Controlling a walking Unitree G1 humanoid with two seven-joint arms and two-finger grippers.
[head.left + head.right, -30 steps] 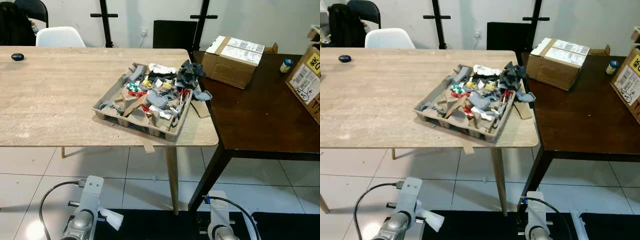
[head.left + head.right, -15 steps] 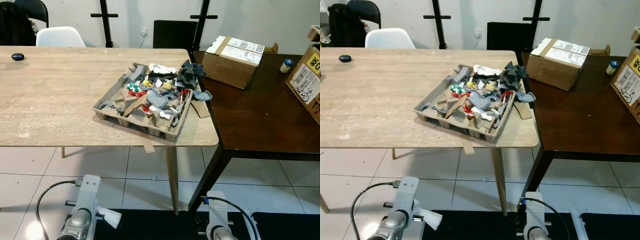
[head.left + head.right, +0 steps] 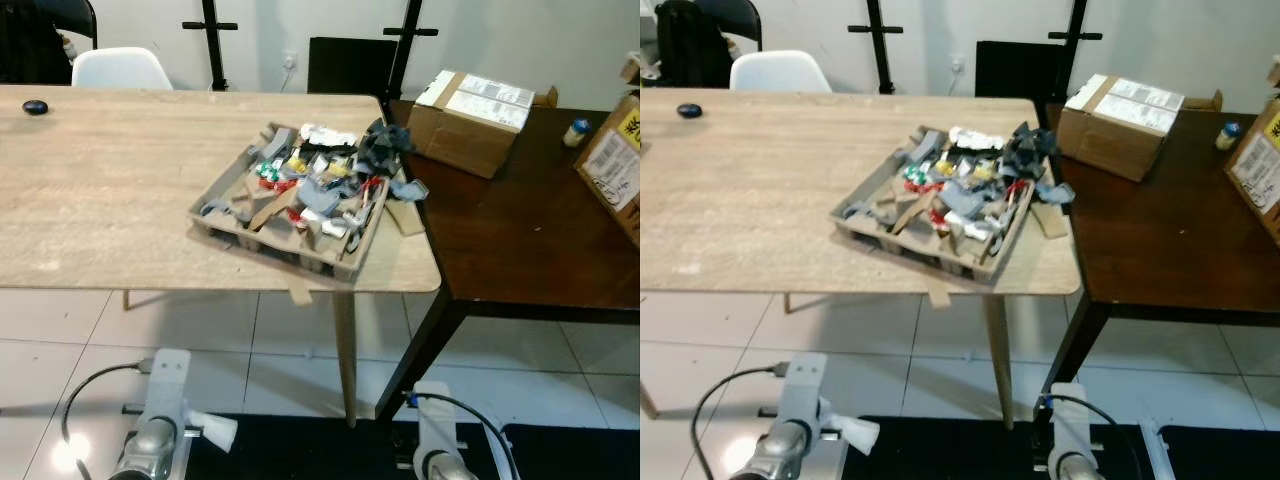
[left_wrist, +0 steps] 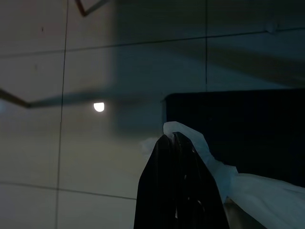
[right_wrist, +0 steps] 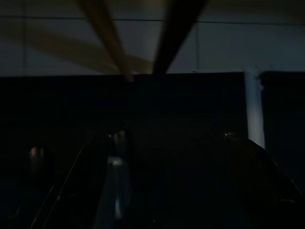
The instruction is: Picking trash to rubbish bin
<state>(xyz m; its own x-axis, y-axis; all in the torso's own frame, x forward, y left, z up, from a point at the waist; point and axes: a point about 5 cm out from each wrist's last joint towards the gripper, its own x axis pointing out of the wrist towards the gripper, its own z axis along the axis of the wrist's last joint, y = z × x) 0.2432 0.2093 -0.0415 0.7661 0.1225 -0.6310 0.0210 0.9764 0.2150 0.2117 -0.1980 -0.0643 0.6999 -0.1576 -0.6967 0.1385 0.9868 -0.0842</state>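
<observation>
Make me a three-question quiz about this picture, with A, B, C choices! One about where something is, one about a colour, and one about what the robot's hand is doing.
1. Where does the tray of trash sit?
A. On the floor
B. On the light wooden table, near its corner
C. On the white chair

2. What colour is the chair behind the light table?
A. White
B. Red
C. Green

3. What is the left gripper doing?
A. Hanging open with nothing in it
B. Pinching a white crumpled piece
C. Holding a cardboard box

Answers:
1 B, the tray rests on the table top by the corner next to the dark table.
2 A, its rounded back is plainly white.
3 B, the left wrist view shows the black fingers closed on the white piece.
</observation>
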